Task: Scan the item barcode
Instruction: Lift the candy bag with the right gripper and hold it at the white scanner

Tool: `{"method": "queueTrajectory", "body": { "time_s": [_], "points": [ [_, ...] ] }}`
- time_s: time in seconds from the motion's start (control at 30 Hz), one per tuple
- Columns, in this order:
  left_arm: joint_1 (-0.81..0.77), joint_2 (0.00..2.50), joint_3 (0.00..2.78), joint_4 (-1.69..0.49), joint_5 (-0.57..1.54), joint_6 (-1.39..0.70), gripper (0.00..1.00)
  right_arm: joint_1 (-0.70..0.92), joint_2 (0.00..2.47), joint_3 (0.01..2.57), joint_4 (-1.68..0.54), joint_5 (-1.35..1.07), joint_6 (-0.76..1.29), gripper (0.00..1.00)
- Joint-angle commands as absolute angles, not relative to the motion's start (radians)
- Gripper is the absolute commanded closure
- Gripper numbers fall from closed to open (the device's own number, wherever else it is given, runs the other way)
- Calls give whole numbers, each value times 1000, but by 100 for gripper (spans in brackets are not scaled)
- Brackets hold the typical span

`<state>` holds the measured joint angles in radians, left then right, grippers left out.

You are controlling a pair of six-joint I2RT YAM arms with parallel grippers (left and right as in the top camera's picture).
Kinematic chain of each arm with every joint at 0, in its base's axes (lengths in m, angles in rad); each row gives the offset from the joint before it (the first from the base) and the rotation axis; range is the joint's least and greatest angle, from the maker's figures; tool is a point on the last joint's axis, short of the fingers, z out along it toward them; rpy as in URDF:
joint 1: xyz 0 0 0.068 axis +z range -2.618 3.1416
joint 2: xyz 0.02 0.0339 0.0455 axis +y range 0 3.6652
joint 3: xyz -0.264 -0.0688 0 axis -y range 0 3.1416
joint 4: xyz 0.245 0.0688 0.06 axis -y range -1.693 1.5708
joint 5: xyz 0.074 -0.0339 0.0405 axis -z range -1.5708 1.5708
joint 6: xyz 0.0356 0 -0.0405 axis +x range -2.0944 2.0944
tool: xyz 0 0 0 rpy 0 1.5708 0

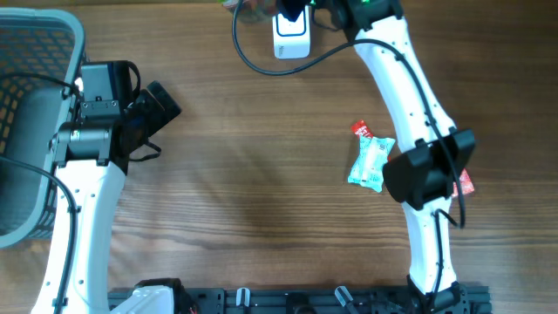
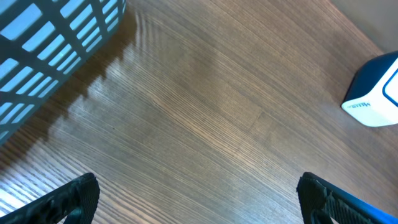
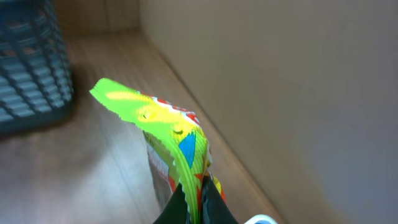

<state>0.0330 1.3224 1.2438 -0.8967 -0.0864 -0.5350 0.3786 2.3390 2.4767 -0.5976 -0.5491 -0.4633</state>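
Pinched upright between the closed fingers of the right gripper [image 3: 196, 200], one yellow-green snack packet [image 3: 166, 127] hangs over the far edge of the desk [image 1: 261, 192], close to the single white scanner [image 1: 292, 37] standing there. Loose on the desk toward its right edge lie one teal packet [image 1: 370, 164] with a red packet [image 1: 359, 129] touching its far end, and what seems to be a second red packet [image 1: 465, 183] peeking from under the right arm. One grey basket [image 1: 52, 35] sits at the left edge, and just beside it the left gripper [image 1: 155, 122] hovers with its jaws spread wide, holding nothing.
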Motion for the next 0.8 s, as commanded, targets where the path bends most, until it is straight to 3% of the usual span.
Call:
{"method": "queueTrajectory", "body": {
  "time_s": [0.0,0.23,0.4,0.77],
  "points": [
    [38,1325,1253,-895,-105,-527,0,378,2446,2494,-450,-559,-605,96],
    [38,1325,1253,-895,-105,-527,0,358,2602,2492,-52,-558,-592,96],
    [38,1325,1253,-895,-105,-527,0,329,2684,2492,67,-558,-544,96],
    [38,1325,1253,-895,-105,-527,0,300,2707,2493,-140,-597,-281,96]
  ]
}}
